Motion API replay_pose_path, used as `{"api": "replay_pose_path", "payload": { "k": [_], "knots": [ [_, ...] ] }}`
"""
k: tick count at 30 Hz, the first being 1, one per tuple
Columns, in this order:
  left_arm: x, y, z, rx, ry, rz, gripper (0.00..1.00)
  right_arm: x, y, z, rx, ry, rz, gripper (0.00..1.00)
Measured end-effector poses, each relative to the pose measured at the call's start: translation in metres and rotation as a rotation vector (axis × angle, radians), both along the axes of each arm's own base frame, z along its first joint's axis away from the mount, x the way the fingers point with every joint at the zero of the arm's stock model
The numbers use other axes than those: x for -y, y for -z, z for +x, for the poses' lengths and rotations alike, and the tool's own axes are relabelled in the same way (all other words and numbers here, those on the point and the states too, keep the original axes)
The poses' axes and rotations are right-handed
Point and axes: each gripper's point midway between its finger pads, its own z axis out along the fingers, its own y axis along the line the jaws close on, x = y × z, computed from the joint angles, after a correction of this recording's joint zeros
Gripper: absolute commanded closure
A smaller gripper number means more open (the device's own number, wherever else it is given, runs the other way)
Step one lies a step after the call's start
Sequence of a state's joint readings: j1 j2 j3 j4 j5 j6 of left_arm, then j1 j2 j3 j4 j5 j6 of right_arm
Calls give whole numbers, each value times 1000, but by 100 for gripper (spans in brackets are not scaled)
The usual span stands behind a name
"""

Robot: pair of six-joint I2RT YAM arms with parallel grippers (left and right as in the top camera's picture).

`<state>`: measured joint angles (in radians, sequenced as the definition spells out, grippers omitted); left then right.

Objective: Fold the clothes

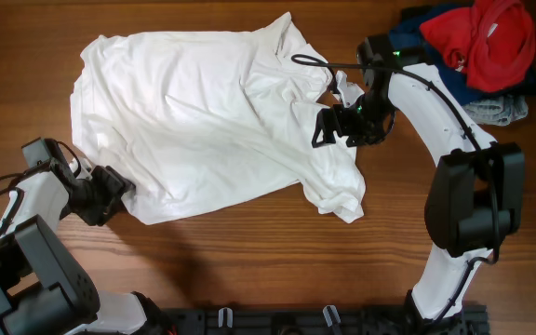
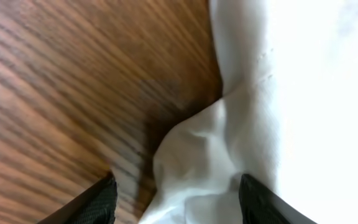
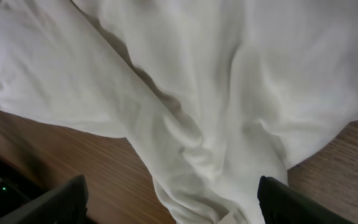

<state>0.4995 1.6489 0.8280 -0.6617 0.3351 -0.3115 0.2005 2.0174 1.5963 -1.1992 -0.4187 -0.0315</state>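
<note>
Since the white T-shirt [image 1: 203,121] lies crumpled and unfolded across the middle of the table [image 1: 249,265], each arm is stationed at an edge suitable for lifting. The left gripper [image 1: 117,193] sits low at the near-left hem corner, jaws spread, with a fold of hem between them that appears unclamped. The right gripper [image 1: 324,130] hangs over the shirt's right side, wrist angled downward, jaws wide and empty. A red garment [image 1: 491,37] lies well apart, far right
</note>
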Motion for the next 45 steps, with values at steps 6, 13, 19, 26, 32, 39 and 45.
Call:
{"api": "replay_pose_path", "payload": {
  "k": [6, 13, 19, 26, 32, 39, 45],
  "knots": [
    [5, -1, 10, 43, 23, -3, 37, 1, 0, -3, -12, 0, -2, 12],
    [11, 1, 17, 72, 57, 8, 86, 1, 0, -3, -13, 0, -3, 12],
    [8, 6, 9, 33, 41, 11, 96, 1, 0, -3, -11, 0, -2, 12],
    [-20, -40, -2, 26, -53, 36, 95, 1, 0, -3, -11, 0, -2, 12],
    [-50, -97, -28, 74, -121, 227, 96, 0, 0, -1, -6, 0, -1, 12],
    [-60, -135, -52, 137, -190, 345, 94, 0, 0, 2, 7, 0, 1, 12],
    [-66, -140, -57, 139, -215, 373, 77, 0, 0, 2, 16, -21, 4, 11]
  ]
}}
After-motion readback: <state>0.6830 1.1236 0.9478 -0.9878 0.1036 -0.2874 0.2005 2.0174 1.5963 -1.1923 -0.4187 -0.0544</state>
